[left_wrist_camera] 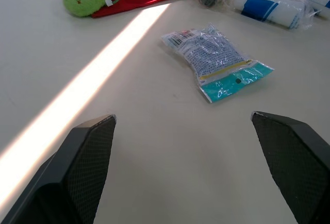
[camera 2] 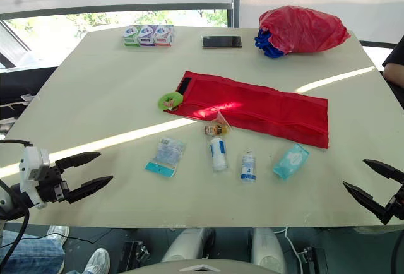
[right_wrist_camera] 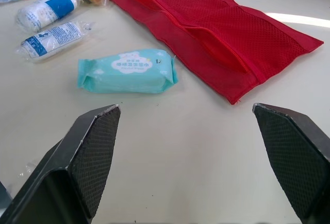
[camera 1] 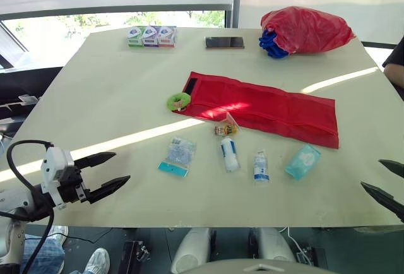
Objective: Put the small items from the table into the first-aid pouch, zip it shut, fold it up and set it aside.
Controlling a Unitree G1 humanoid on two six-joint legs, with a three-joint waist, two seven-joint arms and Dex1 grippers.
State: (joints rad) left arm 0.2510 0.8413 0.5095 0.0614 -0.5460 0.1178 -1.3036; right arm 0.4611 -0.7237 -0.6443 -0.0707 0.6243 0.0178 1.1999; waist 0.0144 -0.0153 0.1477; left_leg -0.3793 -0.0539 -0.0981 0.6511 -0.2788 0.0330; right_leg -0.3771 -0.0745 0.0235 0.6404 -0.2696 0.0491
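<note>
The red first-aid pouch (camera 1: pixel 265 108) lies unfolded flat across the table's middle, a green ring-shaped item (camera 1: pixel 178 101) at its left end. In front of it lie a clear packet with a teal strip (camera 1: pixel 178 156), a small wrapped bottle (camera 1: pixel 225 129), a white bandage roll (camera 1: pixel 230 154), a small white-and-blue packet (camera 1: pixel 261 166) and a teal wipes pack (camera 1: pixel 302 161). My left gripper (camera 1: pixel 107 173) is open at the near left edge, left of the clear packet (left_wrist_camera: pixel 219 61). My right gripper (camera 1: pixel 385 182) is open at the near right edge, right of the wipes pack (right_wrist_camera: pixel 129 70).
At the table's far side stand three small boxes (camera 1: pixel 151 36), a phone (camera 1: pixel 224 42) and a red plastic bag (camera 1: pixel 306 29) with blue cloth. A person's arm (camera 1: pixel 396 62) shows at the right edge. Bare table (camera 1: pixel 101 97) stretches to the left of the pouch.
</note>
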